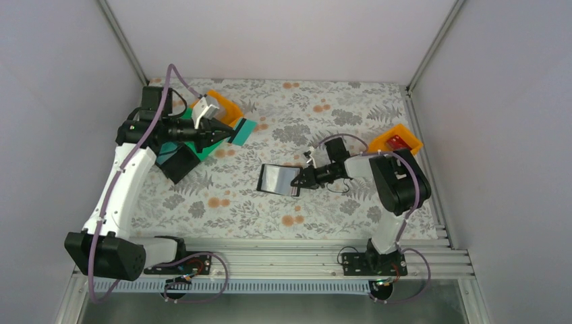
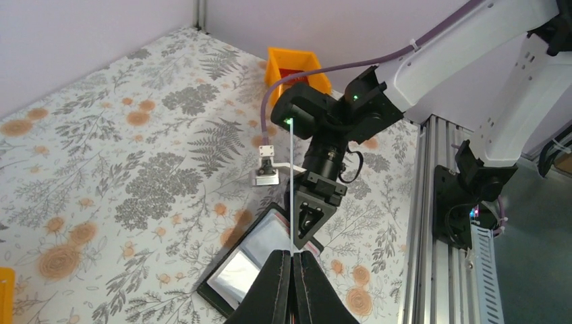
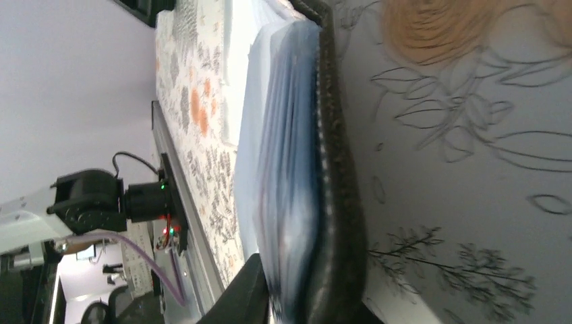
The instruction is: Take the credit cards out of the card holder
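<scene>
Pinching the right edge of the black folding card holder (image 1: 278, 179), my right claw (image 1: 301, 177) is clamped down on it. The holder lies open on the floral-print table (image 1: 324, 108), glossy pockets up. Well off to the holder's left, my left claw (image 2: 292, 255) is squeezed tight on a thin teal plastic card (image 2: 291, 189), seen edge-on. That slick sliver could slip out — or the holder could skid on the cloth if my pinch is shallow. White walls close us in; an orange plastic tray (image 1: 398, 140) sits to the holder's right.

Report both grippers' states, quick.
Left gripper: shut on a card.
Right gripper: shut on the holder.
</scene>
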`<move>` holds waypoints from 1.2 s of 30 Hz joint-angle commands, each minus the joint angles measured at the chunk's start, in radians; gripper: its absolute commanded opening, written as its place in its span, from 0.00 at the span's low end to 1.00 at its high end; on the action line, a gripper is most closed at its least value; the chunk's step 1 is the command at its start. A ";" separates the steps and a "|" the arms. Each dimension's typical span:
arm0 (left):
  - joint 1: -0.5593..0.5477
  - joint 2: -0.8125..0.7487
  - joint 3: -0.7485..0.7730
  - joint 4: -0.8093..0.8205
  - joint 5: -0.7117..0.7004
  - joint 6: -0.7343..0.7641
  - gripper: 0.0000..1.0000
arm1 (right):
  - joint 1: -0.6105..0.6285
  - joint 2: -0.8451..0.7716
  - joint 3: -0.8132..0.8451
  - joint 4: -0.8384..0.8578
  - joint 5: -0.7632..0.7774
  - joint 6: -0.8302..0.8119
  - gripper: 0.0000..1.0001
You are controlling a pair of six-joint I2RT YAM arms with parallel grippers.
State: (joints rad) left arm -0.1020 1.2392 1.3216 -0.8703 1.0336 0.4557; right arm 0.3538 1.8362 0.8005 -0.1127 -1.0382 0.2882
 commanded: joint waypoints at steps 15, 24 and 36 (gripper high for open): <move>0.001 -0.047 -0.033 0.015 0.071 -0.011 0.02 | -0.095 -0.382 0.137 -0.397 0.806 0.083 0.98; 0.001 -0.037 0.067 -0.032 0.178 -0.007 0.02 | 0.046 -0.766 0.213 -0.086 0.493 0.021 0.91; 0.001 0.018 0.378 -0.127 0.439 -0.044 0.02 | 0.387 -0.726 0.170 0.546 0.434 0.140 0.95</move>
State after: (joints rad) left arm -0.1028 1.2778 1.6966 -1.0008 1.3560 0.4461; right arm 0.6754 1.0706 0.9806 0.1955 -0.5812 0.3908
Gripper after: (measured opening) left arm 0.026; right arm 0.953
